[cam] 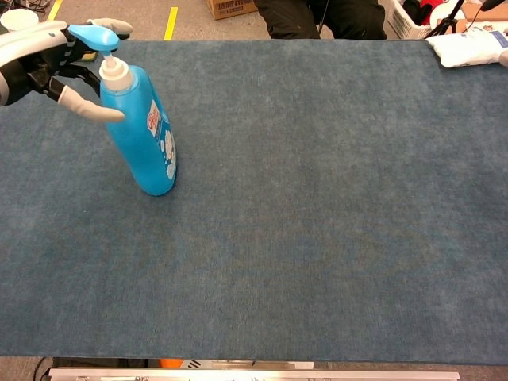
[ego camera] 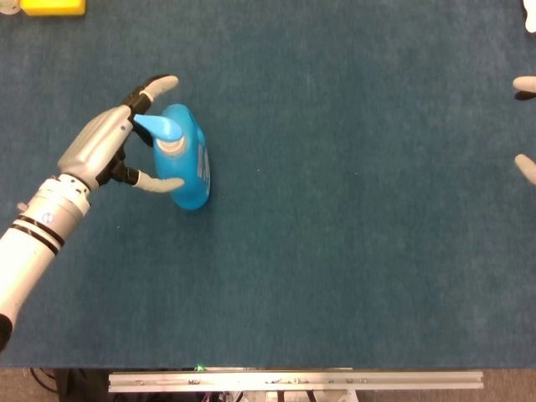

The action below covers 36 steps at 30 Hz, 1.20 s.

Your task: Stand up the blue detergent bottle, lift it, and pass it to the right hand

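Blue detergent bottle (cam: 144,131) stands on its base at the left of the table, leaning toward the left hand, its pump spout (cam: 93,35) pointing left over that hand's fingers. From the head view the bottle (ego camera: 186,163) shows nearly end-on, its white collar and spout on top.

Nearest the robot, a metal rail (ego camera: 295,382) runs along the table's front edge, and the dark blue-grey carpet-like covering (cam: 317,238) spreads from there across the whole table.

The left hand (cam: 49,59) is beside the bottle's neck, fingers spread wide around it: one pale fingertip (cam: 99,113) touches the bottle's upper body, and another reaches past the spout on the far side. It cups the bottle loosely rather than clamping it; the head view shows the same hand (ego camera: 105,146) with daylight between palm and bottle.

The right hand (ego camera: 526,126) shows only as a few pale fingertips at the right edge of the head view, well apart from the bottle; I cannot tell how it is set.

At the table's far corners lie a yellow block (ego camera: 52,7), a white cup (cam: 17,17) and a white cloth bundle (cam: 468,46); beyond the far edge lie yellow floor tape and a cardboard box. What the cup and box hold cannot be made out.
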### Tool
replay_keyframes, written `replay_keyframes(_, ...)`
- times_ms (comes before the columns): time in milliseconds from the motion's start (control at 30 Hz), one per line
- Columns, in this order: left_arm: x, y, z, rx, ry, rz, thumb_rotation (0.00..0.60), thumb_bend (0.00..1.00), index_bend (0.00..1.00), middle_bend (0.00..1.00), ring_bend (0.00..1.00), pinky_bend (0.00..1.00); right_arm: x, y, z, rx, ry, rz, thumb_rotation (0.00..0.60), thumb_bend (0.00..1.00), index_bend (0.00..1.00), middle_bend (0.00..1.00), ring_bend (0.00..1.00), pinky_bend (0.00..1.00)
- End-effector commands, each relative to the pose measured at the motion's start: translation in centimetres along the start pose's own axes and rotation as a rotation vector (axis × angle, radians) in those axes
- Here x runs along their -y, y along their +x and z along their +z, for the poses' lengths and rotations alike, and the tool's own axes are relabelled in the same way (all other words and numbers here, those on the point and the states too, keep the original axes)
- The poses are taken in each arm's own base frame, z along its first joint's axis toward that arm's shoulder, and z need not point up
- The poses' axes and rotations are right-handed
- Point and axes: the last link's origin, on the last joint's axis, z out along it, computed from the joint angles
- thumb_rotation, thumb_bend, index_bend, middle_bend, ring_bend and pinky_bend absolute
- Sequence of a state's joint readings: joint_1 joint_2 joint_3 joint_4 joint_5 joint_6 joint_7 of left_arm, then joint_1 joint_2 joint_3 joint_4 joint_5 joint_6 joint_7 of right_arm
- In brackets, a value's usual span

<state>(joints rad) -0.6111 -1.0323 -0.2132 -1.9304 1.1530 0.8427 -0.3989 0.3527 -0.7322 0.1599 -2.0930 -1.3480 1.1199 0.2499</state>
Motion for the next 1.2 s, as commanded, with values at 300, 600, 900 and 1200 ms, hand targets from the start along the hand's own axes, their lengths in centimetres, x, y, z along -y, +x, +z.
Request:
replay_keyframes(300,-0.6,-0.1,1.2,0.003,-0.034,-0.045,0.600,0.10,0.03,0.07,0.02,0.40,-0.2,0.0,0.1,-0.002,-0.009,0.002,0.600,0.27,0.20,0.29,0.16,0.22)
replay_keyframes(600,-0.2,-0.1,2.5,-0.039,-0.002,-0.089,0.600,0.10,0.23,0.21,0.12,0.41,-0.5,0.0,0.1,-0.004,-0.018,0.007,0.600,0.27,0.20,0.29,0.16,0.22)
replay_keyframes(900,0.2,0.0,2.5,-0.064,0.025,-0.102,0.600,0.10,0.54,0.44,0.27,0.45,-0.7,0.1,0.2,-0.008,-0.022,0.013,0.600,0.27,0.20,0.30,0.16,0.22)
replay_keyframes(1200,0.1,0.1,2.6,-0.070,0.020,-0.149,0.600,0.15,0.70,0.63,0.46,0.55,-0.6,0.2,0.1,-0.009,-0.022,0.019,0.600,0.27,0.20,0.30,0.16,0.22)
